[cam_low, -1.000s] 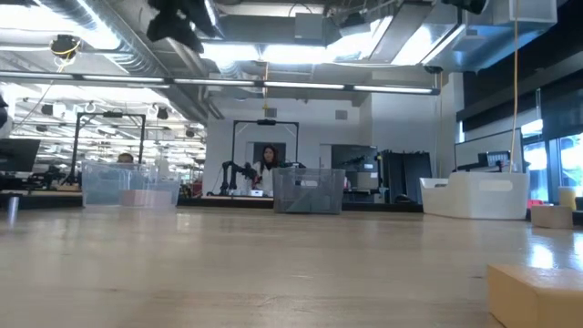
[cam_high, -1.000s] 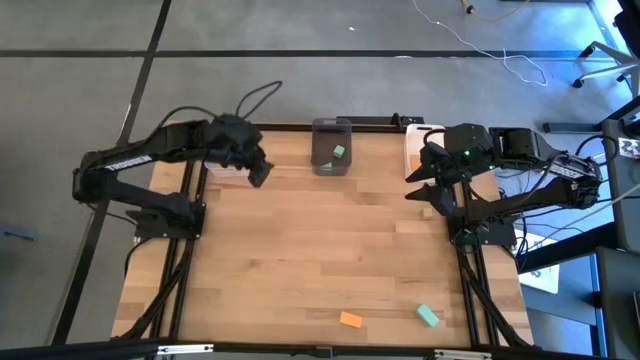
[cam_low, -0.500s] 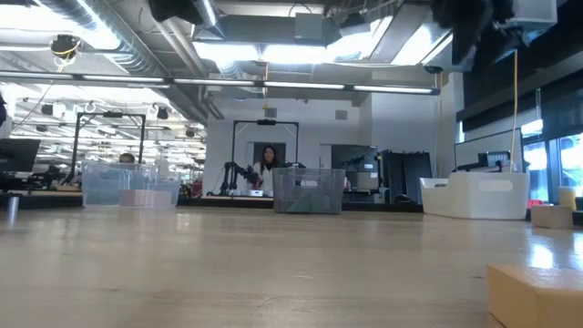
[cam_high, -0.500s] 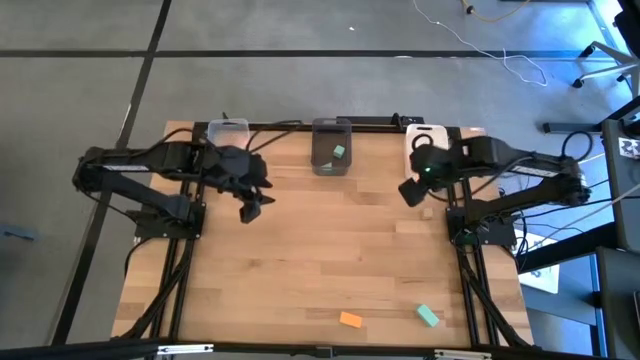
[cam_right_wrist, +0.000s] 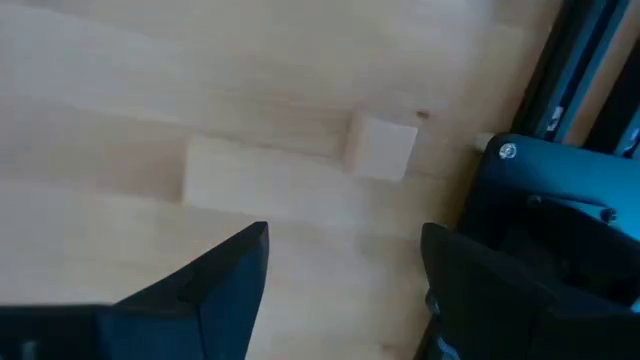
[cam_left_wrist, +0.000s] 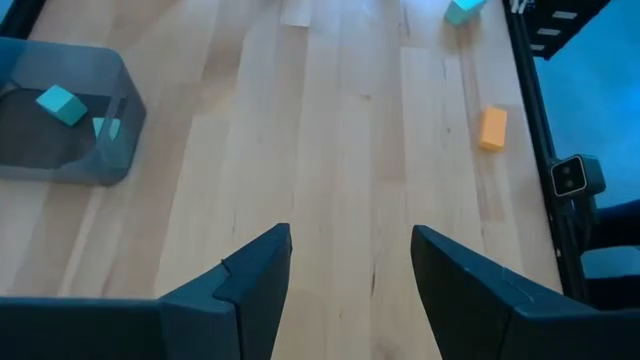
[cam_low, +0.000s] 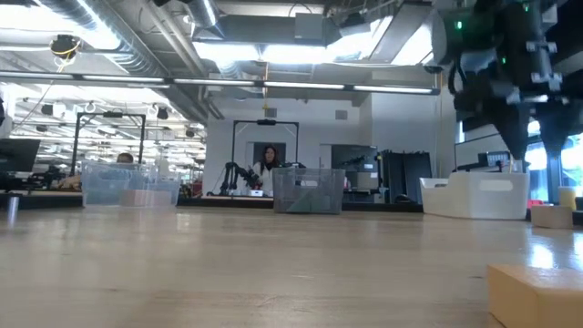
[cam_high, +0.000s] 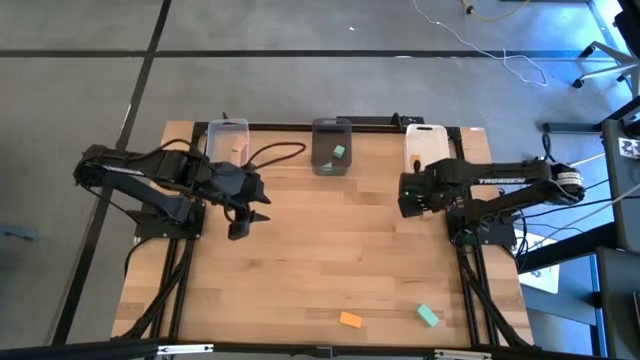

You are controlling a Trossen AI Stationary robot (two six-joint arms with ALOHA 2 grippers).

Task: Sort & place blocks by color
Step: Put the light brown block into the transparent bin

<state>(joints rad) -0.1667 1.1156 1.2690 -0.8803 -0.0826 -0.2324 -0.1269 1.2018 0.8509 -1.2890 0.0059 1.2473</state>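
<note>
The right gripper (cam_right_wrist: 340, 290), fingers spread and empty, hangs just short of the tan block (cam_right_wrist: 381, 148) lying straight ahead.

I count several blocks. An orange block (cam_high: 351, 320) lies flat near the 6 o'clock edge of the tabletop (cam_high: 320, 260). A teal-green block (cam_high: 428, 316) lies flat and skewed, near the orange one on its 3 o'clock side, apart from it. A second teal-green block (cam_high: 339, 152) rests inside the middle bin (cam_high: 331, 128) at 12 o'clock. A pale tan wood block (cam_right_wrist: 381, 148) sits flat by the 3 o'clock edge.
</note>
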